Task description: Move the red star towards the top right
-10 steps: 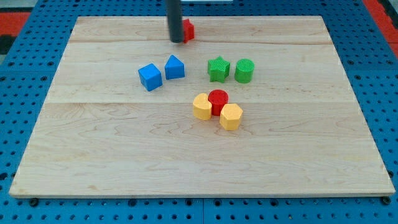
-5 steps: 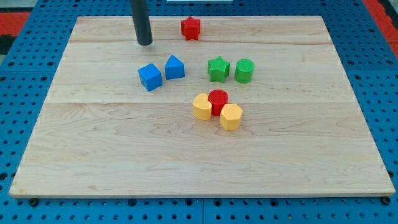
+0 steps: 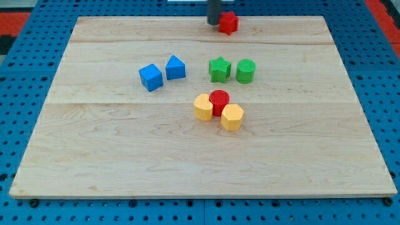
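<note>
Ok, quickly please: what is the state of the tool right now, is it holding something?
My tip: a plain rod, holding nothing; it stands against the view's left side of the red star, near the board's top edge.

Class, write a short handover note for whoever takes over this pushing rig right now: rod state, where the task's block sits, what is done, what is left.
My tip sits at the view's top edge, touching the left side of the red star.
The red star lies near the top edge of the board, right of centre.
Done: the star is at the top.
Left: push it on rightward to the top right corner.
</note>
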Robot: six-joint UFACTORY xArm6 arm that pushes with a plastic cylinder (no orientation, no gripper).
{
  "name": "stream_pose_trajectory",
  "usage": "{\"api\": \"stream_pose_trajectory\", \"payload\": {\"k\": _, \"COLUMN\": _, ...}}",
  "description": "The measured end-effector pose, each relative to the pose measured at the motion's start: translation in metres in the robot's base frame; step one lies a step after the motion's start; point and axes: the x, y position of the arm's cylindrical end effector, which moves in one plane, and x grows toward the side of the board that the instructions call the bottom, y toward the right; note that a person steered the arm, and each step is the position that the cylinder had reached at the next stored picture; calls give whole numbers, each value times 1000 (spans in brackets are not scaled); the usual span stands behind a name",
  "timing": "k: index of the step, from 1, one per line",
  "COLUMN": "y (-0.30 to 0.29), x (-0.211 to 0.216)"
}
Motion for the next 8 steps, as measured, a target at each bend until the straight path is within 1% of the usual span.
{"api": "stream_pose_trajectory", "payload": {"k": 1, "y": 33, "x": 3}}
{"api": "stream_pose_trajectory", "payload": {"k": 2, "y": 48, "x": 4}}
{"api": "stream_pose_trajectory", "payload": {"k": 3, "y": 53, "x": 13}}
{"api": "stream_pose_trajectory", "payload": {"k": 5, "y": 86, "x": 33}}
{"api": "stream_pose_trajectory", "payload": {"k": 7, "y": 88, "x": 46}}
{"api": "stream_pose_trajectory", "payload": {"k": 8, "y": 88, "x": 44}}
